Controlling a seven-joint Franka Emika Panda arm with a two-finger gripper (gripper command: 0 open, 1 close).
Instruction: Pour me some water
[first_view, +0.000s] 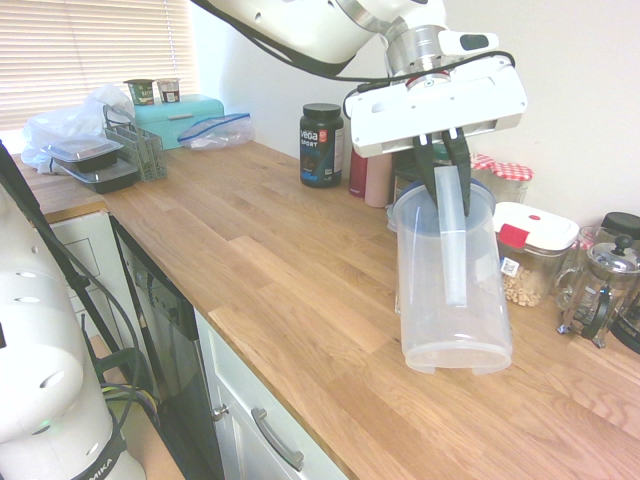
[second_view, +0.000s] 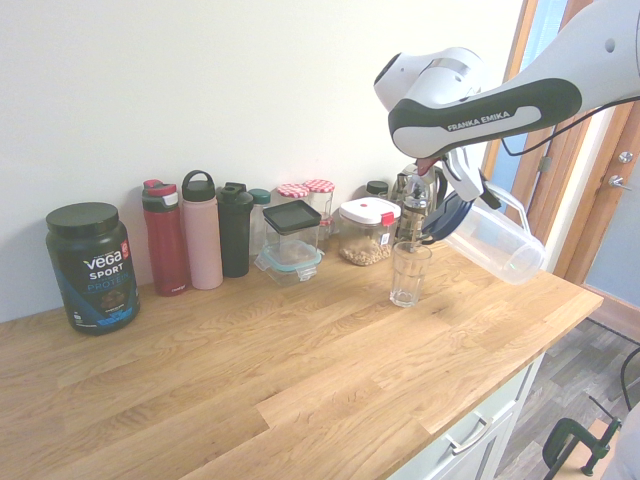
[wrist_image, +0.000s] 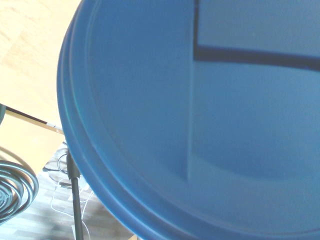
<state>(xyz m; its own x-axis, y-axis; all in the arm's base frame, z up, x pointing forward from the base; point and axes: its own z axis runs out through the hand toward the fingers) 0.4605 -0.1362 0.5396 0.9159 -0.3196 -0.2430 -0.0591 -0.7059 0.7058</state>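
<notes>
The jug (second_view: 490, 236) hangs tilted above bare counter (second_view: 300, 380) near its end. Clear plastic, blue lid (wrist_image: 200, 125); the gripper (first_view: 445, 165) pinches its handle, glass (second_view: 408, 273) at eight o'clock.

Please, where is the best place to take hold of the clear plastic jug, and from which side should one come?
Probably by its handle, from the lid end: the strap stands off the jug wall, thin enough to pinch. The gripper is shut on it there.

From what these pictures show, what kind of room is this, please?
Most likely a home kitchen. A long wooden countertop runs along the wall above white cabinet drawers. On it stand drink bottles, food storage containers and a French press, and the gripper holds a clear plastic pitcher near a drinking glass.
</notes>
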